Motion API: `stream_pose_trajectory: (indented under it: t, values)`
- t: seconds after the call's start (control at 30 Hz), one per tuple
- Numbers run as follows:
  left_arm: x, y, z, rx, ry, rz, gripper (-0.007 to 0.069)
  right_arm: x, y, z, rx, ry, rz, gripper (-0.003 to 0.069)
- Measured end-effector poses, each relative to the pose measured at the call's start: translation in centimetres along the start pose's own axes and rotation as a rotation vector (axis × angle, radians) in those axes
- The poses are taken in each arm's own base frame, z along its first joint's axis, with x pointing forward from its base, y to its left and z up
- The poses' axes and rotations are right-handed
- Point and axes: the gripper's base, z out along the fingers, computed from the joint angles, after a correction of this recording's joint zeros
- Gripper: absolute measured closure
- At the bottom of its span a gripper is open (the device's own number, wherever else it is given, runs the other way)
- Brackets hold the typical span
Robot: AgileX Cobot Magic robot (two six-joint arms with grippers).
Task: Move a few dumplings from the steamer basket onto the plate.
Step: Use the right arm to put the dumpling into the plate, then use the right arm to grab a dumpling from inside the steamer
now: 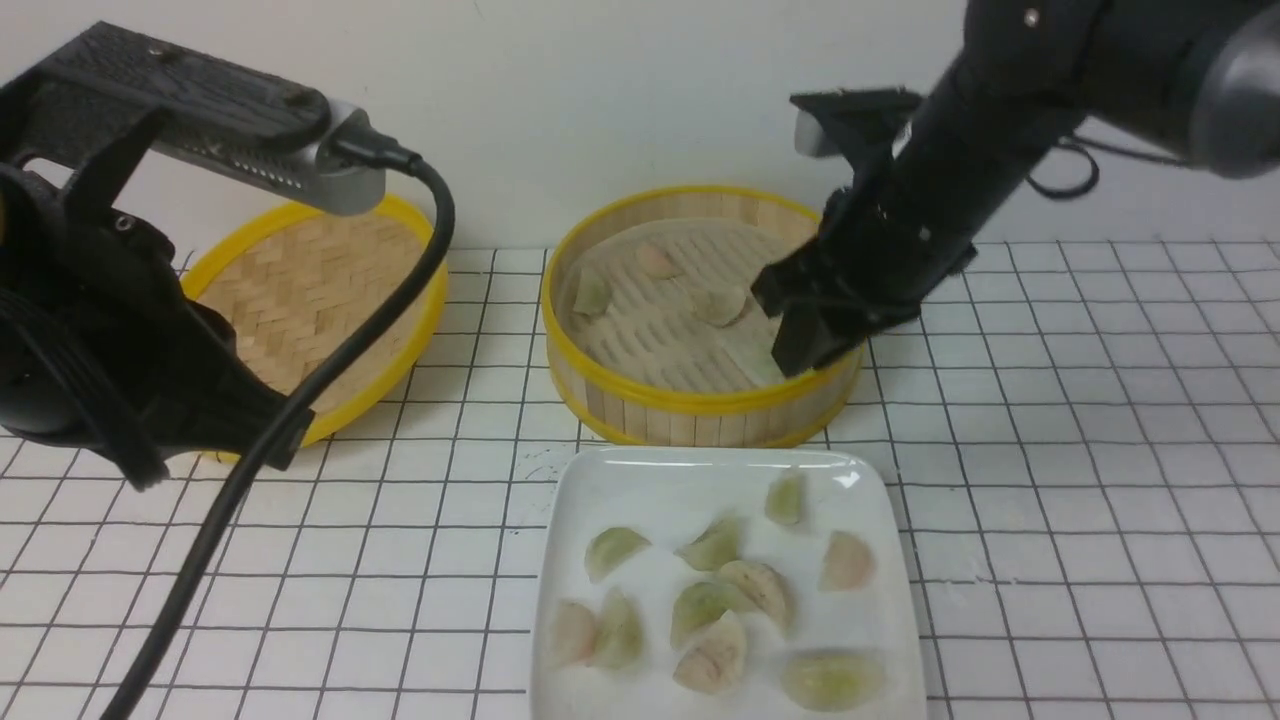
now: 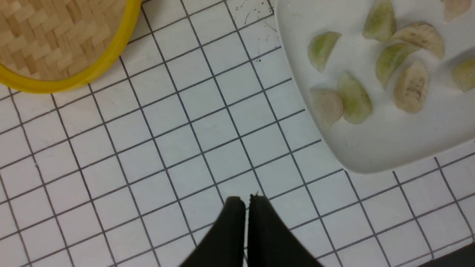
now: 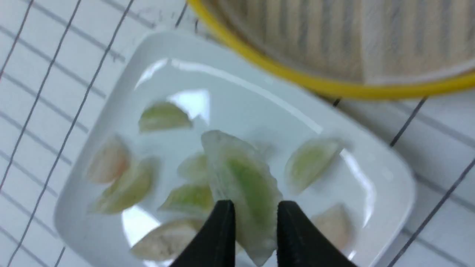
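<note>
My right gripper (image 1: 792, 352) is shut on a pale green dumpling (image 3: 243, 178) and holds it in the air over the plate in front of the steamer basket (image 1: 700, 400). In the right wrist view the gripper (image 3: 256, 208) hangs above the white square plate (image 3: 259, 100). Three dumplings (image 1: 722, 304) lie on the basket floor. The plate (image 1: 660, 490) in front of the basket holds several dumplings (image 1: 712, 545). My left gripper (image 2: 246, 200) is shut and empty above the tiled table, left of the plate (image 2: 389, 148).
The shallow woven lid (image 1: 310, 290) with a yellow rim lies at the back left, partly behind my left arm; it also shows in the left wrist view (image 2: 55, 44). A black cable (image 1: 300, 420) hangs from the left arm. A white wall stands behind the basket.
</note>
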Motion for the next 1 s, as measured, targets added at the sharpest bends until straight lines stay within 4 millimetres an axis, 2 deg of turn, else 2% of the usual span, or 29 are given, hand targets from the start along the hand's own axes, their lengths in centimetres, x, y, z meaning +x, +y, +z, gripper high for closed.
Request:
stream_pose_trajectory:
  t: [0.1,0.23,0.27,0.3,0.33,0.43,0.5,0.57,0.6,0.63,0.67,0.77,0.87,0.9,1.0]
  values:
    - [0.0,0.0,0.0,0.0,-0.001,0.0,0.0631,1.8,0.5,2.1,-0.016,0.078,0.009,0.0531]
    - [-0.2,0.0,0.0,0.002,-0.027,0.0,0.0631,1.9,0.8,4.2,-0.013,0.089,-0.019,0.0504]
    - [-0.3,0.0,0.0,0.002,-0.029,0.0,0.0631,1.9,0.8,4.2,-0.013,0.087,-0.019,0.05]
    - [-0.3,0.0,0.0,0.002,-0.033,0.0,0.0631,1.8,0.7,4.7,-0.011,0.087,-0.02,0.0452]
    - [-0.3,0.0,0.0,0.002,-0.033,0.0,0.0631,1.8,0.7,4.8,-0.011,0.086,-0.02,0.0437]
    - [-0.4,0.0,0.0,0.001,-0.041,0.001,0.0631,1.7,0.6,4.9,0.0,0.083,-0.028,0.0287]
    - [-0.4,0.0,0.0,-0.001,-0.043,0.001,0.0631,1.4,0.6,4.6,0.006,0.069,-0.033,0.0242]
    - [-0.4,0.0,0.0,-0.001,-0.045,0.001,0.0631,0.5,0.4,3.9,0.021,0.017,-0.044,0.0195]
    - [-0.4,0.0,0.0,-0.002,-0.045,0.002,0.0631,-1.0,0.1,2.9,0.05,-0.067,-0.059,0.016]
    - [-0.4,0.0,0.0,-0.002,-0.045,0.002,0.0631,-1.2,-0.1,2.8,0.056,-0.083,-0.06,0.0158]
    - [-0.4,0.0,0.0,-0.002,-0.043,0.002,0.0631,-2.7,-0.5,1.6,0.084,-0.16,-0.075,0.0148]
    - [-0.2,0.0,0.0,-0.004,-0.025,0.002,0.0631,-5.8,-1.9,0.3,0.137,-0.266,-0.095,0.014]
    - [-0.1,0.1,0.0,-0.006,-0.009,0.002,0.0631,-8.3,-3.3,1.2,0.162,-0.304,-0.109,0.0139]
    - [-0.1,0.1,0.0,-0.006,-0.008,0.002,0.0631,-8.5,-3.3,0.9,0.163,-0.314,-0.112,0.0139]
    - [0.0,0.1,0.0,-0.006,-0.002,-0.001,0.0631,-10.5,-4.9,4.4,0.172,-0.284,-0.153,0.0139]
